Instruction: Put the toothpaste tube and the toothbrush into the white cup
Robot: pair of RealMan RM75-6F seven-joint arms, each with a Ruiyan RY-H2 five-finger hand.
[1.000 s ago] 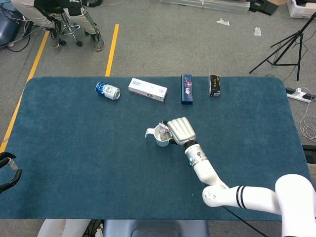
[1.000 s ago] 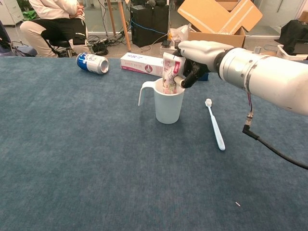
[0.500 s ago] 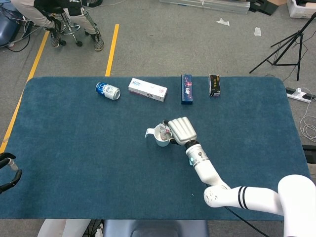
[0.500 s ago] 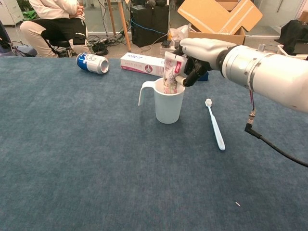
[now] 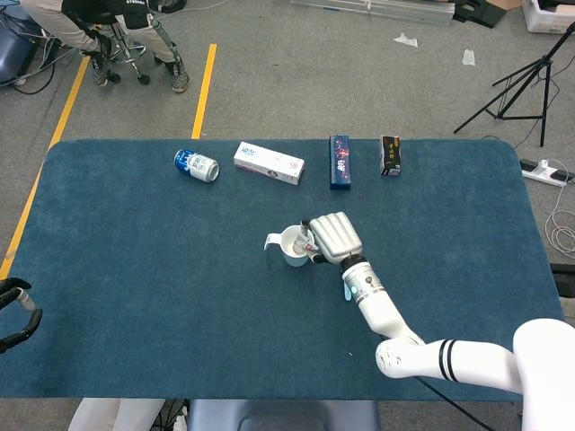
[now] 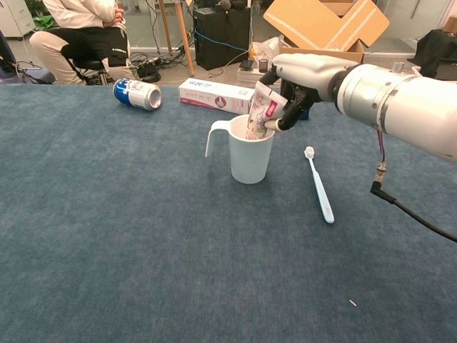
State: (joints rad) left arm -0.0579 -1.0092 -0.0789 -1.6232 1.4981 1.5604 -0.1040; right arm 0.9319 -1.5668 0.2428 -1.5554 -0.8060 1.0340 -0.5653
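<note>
The white cup (image 6: 250, 156) (image 5: 293, 246) stands upright mid-table, handle to its left. The toothpaste tube (image 6: 260, 114) has its lower end inside the cup and leans right, toward my right hand (image 6: 305, 77) (image 5: 334, 237). That hand's fingers (image 6: 284, 118) curl around the tube's right edge and hold it just above the rim. The white and light-blue toothbrush (image 6: 319, 186) lies flat on the cloth right of the cup; the head view shows only a sliver of it (image 5: 346, 292) beside my forearm. My left hand (image 5: 14, 311) shows only partly at the lower left edge, far from the cup.
Along the far edge lie a blue soda can (image 5: 196, 165) on its side, a white carton (image 5: 269, 162), a dark blue box (image 5: 340, 162) and a black box (image 5: 390, 154). A person sits beyond the far left corner. Blue cloth (image 6: 143, 250) covers the table.
My right hand has shifted slightly right, and the tube has tipped from upright to leaning right while sitting a little lower in the cup. Cup and toothbrush have not moved.
</note>
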